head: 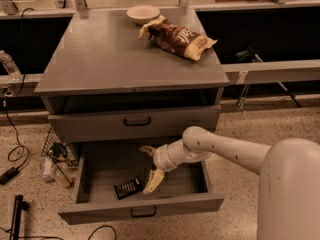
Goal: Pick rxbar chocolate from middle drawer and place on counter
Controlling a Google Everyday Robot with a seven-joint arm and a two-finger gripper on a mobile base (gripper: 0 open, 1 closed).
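The rxbar chocolate (128, 187) is a small dark bar with pale lettering, lying flat on the floor of the open middle drawer (142, 204), left of centre. My gripper (149, 167) is inside the drawer, just right of the bar and slightly above it. It is open: one pale finger (153, 181) points down near the bar's right end, the other (147, 149) points up and left. It holds nothing. The grey counter (100, 59) is the cabinet's top surface.
A brown-and-cream snack bag (179, 38) and a pale bowl (143, 14) sit at the back of the counter. The upper drawer (135, 120) is closed. Cables, a wire basket and bottles (55, 159) lie on the floor to the left.
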